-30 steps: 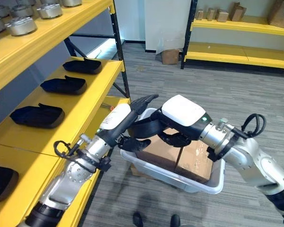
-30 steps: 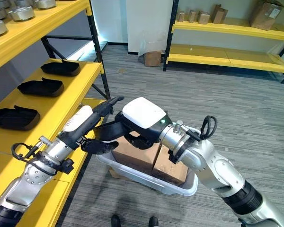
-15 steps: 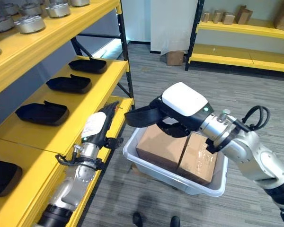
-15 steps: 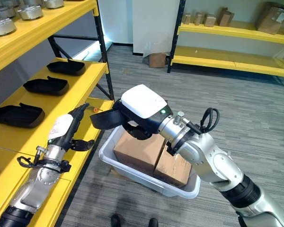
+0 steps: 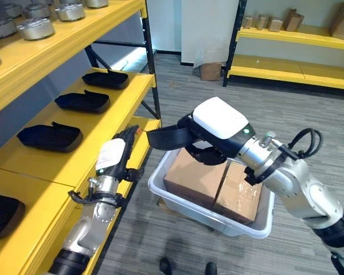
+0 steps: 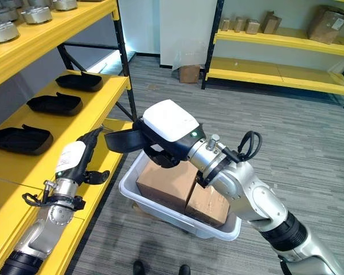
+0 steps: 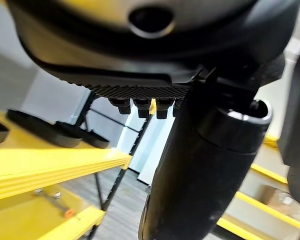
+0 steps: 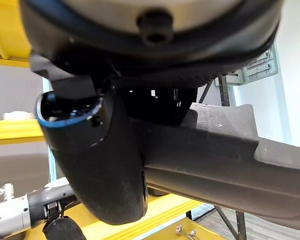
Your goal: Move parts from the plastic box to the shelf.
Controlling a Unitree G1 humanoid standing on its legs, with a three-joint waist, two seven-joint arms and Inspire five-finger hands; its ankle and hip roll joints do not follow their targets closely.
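Now my right robot hand [image 5: 209,129] grips a black part [image 5: 167,137] just above the plastic box [image 5: 209,211], its end toward the yellow shelf [image 5: 112,123] beside the box, ready for placing. My left robot hand [image 5: 116,157] hovers beside the box, fingers straight, holding nothing.

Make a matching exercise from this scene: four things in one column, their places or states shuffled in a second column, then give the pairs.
Things:
1. black part
2. cardboard boxes
3. left hand
4. metal parts

Places or states:
A. on the top yellow shelf level
B. inside the white plastic box
C. gripped in the right hand
D. fingers straight, holding nothing, beside the shelf edge

Pairs: 1-C, 2-B, 3-D, 4-A
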